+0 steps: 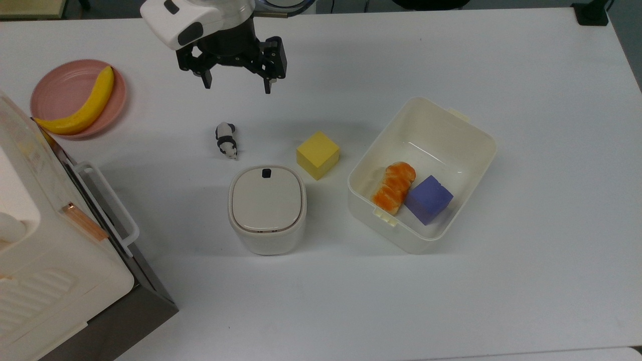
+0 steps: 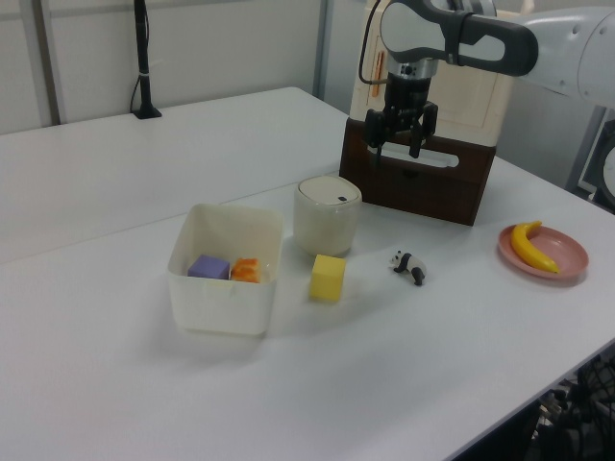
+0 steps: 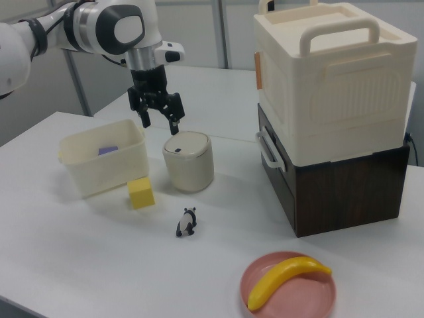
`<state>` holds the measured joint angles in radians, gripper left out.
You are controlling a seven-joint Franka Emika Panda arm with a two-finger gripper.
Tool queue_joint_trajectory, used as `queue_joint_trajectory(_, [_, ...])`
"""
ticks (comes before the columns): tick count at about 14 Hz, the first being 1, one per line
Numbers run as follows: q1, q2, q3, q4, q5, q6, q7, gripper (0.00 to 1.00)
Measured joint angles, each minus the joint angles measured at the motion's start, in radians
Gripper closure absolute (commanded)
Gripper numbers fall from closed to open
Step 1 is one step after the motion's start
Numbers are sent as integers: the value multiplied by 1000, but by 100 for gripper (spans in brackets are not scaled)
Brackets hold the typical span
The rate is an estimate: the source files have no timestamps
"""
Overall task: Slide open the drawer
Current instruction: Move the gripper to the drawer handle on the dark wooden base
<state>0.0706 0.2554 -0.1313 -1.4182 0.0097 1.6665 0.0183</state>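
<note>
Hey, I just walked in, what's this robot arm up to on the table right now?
The arm's gripper hangs open above the white table, holding nothing. Its job is the drawer in the dark brown cabinet under the cream appliance; the drawer looks shut and its white handle is untouched. Nearby sit a toy panda, a yellow cube, a lidded cream bin and a banana on a pink plate.

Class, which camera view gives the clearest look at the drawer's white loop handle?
The right view: the handle stands out from the closed drawer front, unobstructed. The top view shows the handle from above. In the left view the end effector hangs partly before it.
</note>
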Motion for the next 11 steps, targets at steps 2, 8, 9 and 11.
queue_joint_trajectory(2, [-7,-13,0,3,11,-29,7,0])
queue_joint_trajectory(8, [-26,-87,1,-5,24,-84,7,0])
queue_joint_trajectory(9, [-26,-87,1,-9,24,-86,7,0])
queue_joint_trajectory(11, [-26,-85,5,-15,24,-99,7,0])
